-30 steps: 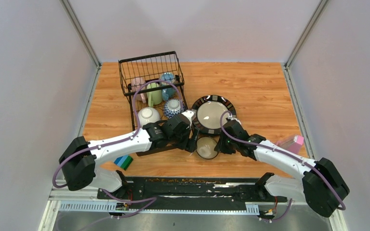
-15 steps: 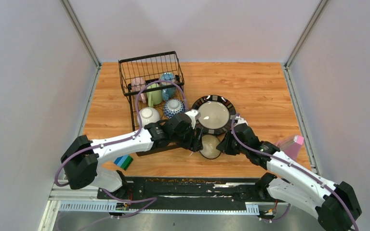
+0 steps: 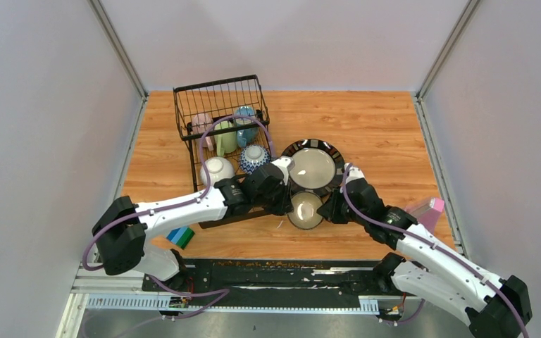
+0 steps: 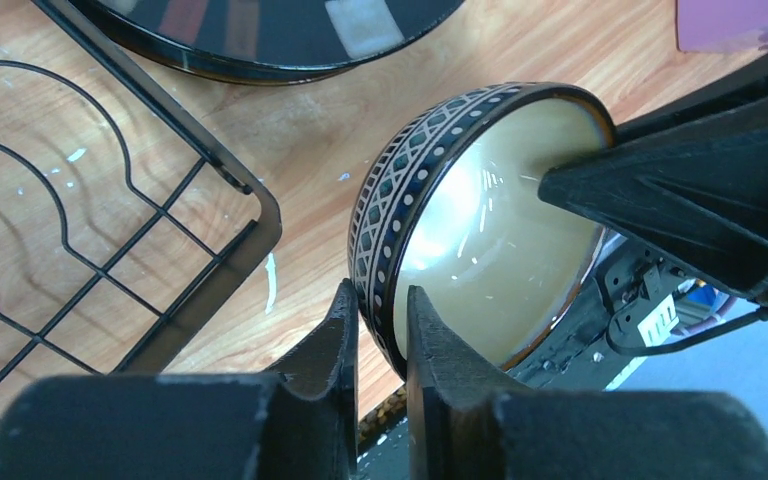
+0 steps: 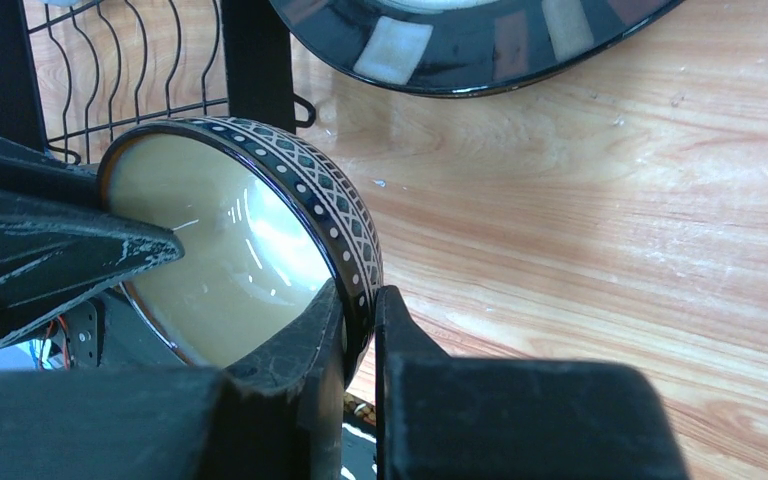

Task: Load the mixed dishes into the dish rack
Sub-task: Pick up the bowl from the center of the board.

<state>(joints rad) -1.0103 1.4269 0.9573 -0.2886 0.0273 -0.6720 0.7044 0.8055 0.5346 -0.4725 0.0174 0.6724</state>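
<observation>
**Both my claws on one bowl**

My left claw [image 4: 381, 296] is clenched on the cream bowl [image 3: 305, 210]. One finger presses the dark patterned outside and the other the glossy inside, with the rim pinched between them. My right claw [image 5: 360, 296] is clamped the same way on the opposite side of the rim, so the bowl hangs between my two claws. It is held about level, with its cream inside facing up. In my left wrist view the far finger of the other claw reaches into the bowl's mouth from the right. I cannot tell whether the bowl's bottom touches the table [image 3: 380, 120].

From above, the bowl sits just in front of the black-rimmed plate [image 3: 313, 167], which lies flat on the table. It is also just beside the near right corner of the rack [image 3: 215, 86] and outside the wire. My left forearm crosses over the rack's low front edge to reach it.

Inside the rack are a white bowl [image 3: 217, 170] and a blue patterned bowl [image 3: 254, 157], with a green mug [image 3: 225, 137] behind them. A striped sponge [image 3: 180, 236] lies near my left base. A pink container [image 3: 428, 209] sits at the table's right edge, well apart from the bowl.
</observation>
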